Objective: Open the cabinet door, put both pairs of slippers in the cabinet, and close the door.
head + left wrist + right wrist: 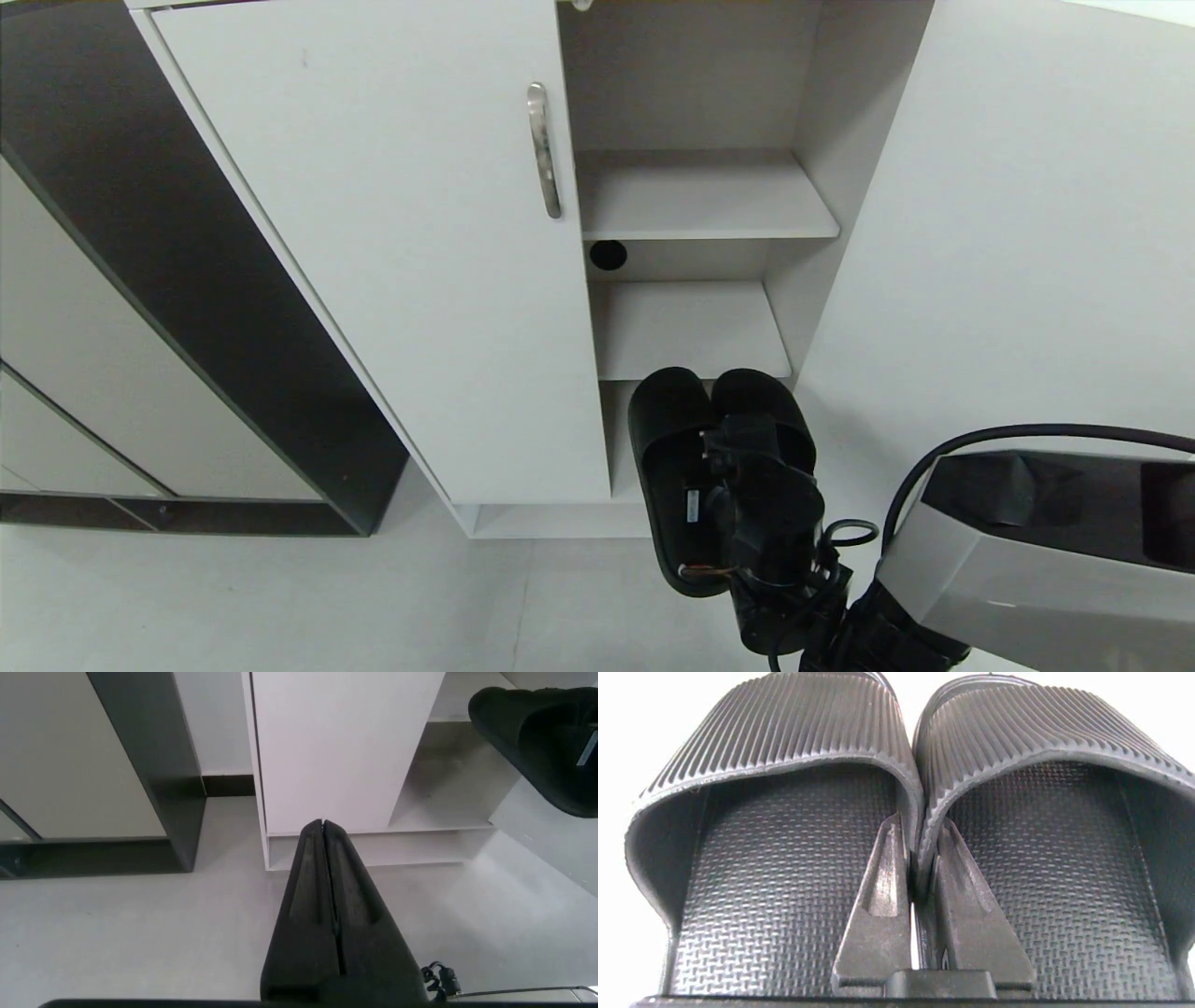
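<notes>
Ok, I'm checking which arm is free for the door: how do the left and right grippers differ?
The left gripper is shut on nothing; the right gripper is shut on the black slippers, pinching their adjoining inner walls. The left gripper hangs over floor, facing the closed door; the right gripper holds its load before the open compartment. Both have dark tapered fingers.

Bright, even light — soft shadow behind the shelf, a glint on the handle.
</notes>
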Controlling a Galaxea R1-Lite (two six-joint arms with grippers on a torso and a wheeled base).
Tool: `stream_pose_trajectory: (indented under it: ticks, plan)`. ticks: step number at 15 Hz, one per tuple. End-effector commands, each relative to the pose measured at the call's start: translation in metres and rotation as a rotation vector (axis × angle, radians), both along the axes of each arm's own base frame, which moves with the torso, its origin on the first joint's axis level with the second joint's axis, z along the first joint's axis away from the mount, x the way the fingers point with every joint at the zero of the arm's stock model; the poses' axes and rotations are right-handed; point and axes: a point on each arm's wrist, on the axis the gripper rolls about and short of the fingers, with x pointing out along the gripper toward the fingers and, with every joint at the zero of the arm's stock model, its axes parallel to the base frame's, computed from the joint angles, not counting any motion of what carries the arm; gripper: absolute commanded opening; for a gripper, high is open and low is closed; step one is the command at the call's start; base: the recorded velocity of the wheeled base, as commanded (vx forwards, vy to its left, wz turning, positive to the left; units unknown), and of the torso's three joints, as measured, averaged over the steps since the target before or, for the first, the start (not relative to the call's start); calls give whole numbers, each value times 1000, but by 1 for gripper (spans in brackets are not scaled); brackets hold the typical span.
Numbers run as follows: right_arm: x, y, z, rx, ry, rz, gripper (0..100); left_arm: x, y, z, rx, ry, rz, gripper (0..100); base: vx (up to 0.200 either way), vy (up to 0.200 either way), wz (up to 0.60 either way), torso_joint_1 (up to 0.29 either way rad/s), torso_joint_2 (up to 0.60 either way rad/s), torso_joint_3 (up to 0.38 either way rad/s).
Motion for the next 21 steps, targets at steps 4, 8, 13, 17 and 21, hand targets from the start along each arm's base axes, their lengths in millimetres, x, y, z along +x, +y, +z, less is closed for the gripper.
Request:
stream_pose_trajectory:
  ticks: [4,8,13,17,21]
  plan:
    - [1,0,0,2,-2,2,0,0,0,0,-1,4,0,0,50,0,0,1,2,2]
    - [3,3,0,9,-9,12,0,0,0,0,-1,2,0,0,200,0,0,-1,4,2]
    - [6,3,-6,0,-2,7,0,0,0,0,-1,2,0,0,200,0,0,6,0,0]
    - [25,3,-4,6,-21,13,0,0,0,0,-1,4,0,0,0,0,0,0,0,0]
    - [44,8,-6,-6,-8,-11,0,0,0,0,-1,4,-1,0,0,0,0,0,0,0]
